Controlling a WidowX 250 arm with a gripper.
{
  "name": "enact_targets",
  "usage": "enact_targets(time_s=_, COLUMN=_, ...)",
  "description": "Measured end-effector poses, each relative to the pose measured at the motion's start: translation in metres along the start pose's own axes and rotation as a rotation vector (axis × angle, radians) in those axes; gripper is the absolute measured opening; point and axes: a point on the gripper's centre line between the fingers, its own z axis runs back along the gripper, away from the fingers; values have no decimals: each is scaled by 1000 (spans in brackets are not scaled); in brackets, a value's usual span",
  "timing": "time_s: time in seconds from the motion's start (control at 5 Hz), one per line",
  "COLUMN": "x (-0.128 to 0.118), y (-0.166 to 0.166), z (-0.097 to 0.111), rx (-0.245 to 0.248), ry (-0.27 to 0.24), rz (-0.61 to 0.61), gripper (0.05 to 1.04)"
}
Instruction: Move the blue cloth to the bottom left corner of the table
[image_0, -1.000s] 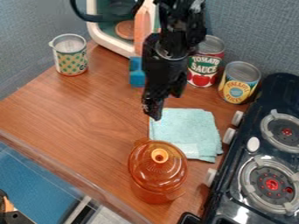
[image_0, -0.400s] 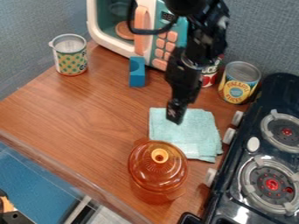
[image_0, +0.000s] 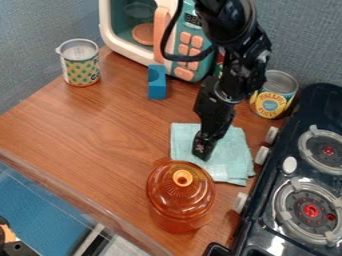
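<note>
Pale-blue cloth (image_0: 232, 157) lies by the amber lidded pot (image_0: 179, 195), the whole carry to the wooden table's (image_0: 87, 130) bottom-left corner left to do! Gripper (image_0: 202, 154) over it, jaws wide or narrow, can't tell!

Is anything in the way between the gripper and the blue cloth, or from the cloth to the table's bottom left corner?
Nothing visible separates gripper and blue cloth. The orange pot stands at the cloth's lower left, so a low, downward-slanting path might clip it; leftward, nothing visible blocks.
</note>
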Motion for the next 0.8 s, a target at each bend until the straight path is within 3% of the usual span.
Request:
enact_targets(time_s=0.4, x=20, y=3, z=-13, rx=-18, ry=6, rz=41, gripper=1001)
enact_targets(time_s=0.6, x=53, y=11, z=-17, rx=-33, ry=13, rz=130, gripper=1001)
enact_targets(time_s=0.8, x=106, y=31, z=-22, rx=-29, ry=-18, rz=237, gripper=1001)
